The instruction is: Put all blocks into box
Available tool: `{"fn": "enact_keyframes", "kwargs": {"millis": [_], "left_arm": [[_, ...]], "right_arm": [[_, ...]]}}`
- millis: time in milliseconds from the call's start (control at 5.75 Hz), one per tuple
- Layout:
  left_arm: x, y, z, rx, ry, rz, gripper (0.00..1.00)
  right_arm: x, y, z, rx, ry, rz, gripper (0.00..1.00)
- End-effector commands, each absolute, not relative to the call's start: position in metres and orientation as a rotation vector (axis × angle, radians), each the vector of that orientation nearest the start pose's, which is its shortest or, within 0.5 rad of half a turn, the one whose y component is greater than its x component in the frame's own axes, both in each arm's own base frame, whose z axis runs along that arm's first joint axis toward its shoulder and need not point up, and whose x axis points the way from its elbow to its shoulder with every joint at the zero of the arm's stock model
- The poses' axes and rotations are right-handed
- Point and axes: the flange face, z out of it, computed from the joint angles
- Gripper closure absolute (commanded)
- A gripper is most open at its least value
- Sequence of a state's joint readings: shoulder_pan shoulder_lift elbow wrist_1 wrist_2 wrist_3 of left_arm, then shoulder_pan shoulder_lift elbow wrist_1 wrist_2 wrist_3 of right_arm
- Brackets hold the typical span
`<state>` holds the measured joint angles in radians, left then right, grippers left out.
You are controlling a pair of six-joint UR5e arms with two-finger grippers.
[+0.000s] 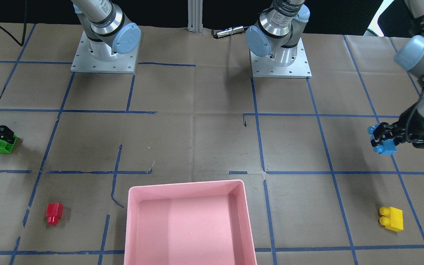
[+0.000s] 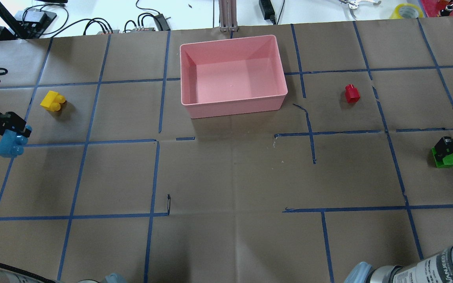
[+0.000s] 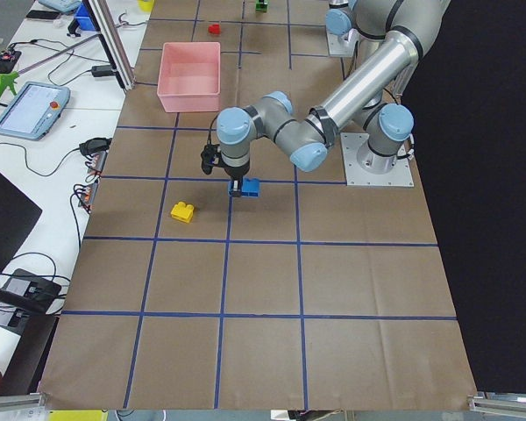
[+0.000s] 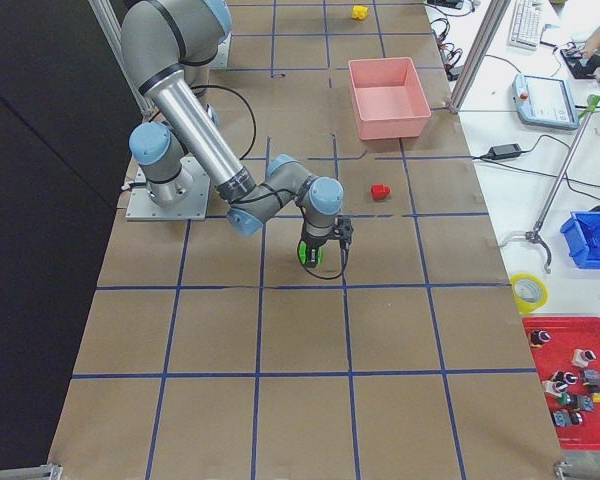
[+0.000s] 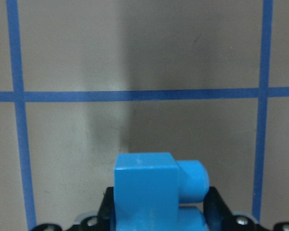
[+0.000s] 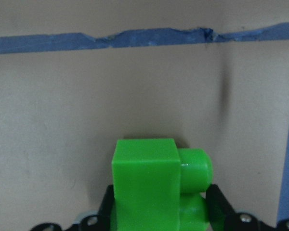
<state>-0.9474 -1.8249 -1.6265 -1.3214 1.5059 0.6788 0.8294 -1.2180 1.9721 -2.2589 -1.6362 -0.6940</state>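
Note:
My left gripper (image 1: 381,137) is shut on the blue brick (image 1: 385,147) at the table's left side, lifted well above the paper; the brick fills the bottom of the left wrist view (image 5: 144,190). My right gripper (image 1: 1,134) is closing on the green brick (image 1: 3,145) at the right side, down low; it shows in the right wrist view (image 6: 144,185). The red brick (image 2: 351,93) lies right of the pink box (image 2: 234,105). The yellow brick (image 2: 52,101) lies far left of the box, near the left gripper (image 2: 14,127). The box holds nothing.
The table is covered in brown paper with a blue tape grid. The two arm bases (image 1: 104,55) (image 1: 280,59) stand at the robot's edge. Cables (image 2: 148,19) and a tape roll (image 2: 406,10) lie beyond the far edge behind the box.

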Motion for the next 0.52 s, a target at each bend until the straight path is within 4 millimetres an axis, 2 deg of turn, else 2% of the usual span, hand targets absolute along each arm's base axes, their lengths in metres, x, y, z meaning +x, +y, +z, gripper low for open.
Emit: {"fn": "enact_keyframes", "kwargs": {"millis": [0, 174, 348], "left_arm": [[0.173, -0.617, 0.408, 0.079, 3.222, 0.011, 0.72], [0.119, -0.644, 0.42, -0.059, 3.214, -0.02, 0.72], [0.025, -0.667, 0.432, -0.153, 3.206, -0.062, 0.72]], "right_arm": [[-0.264, -0.474, 0.222, 0.073, 3.196, 0.11, 0.83], [-0.26, -0.474, 0.257, 0.075, 3.189, 0.151, 0.91], [-0.26, -0.484, 0.298, 0.058, 3.203, 0.116, 0.92]]}}
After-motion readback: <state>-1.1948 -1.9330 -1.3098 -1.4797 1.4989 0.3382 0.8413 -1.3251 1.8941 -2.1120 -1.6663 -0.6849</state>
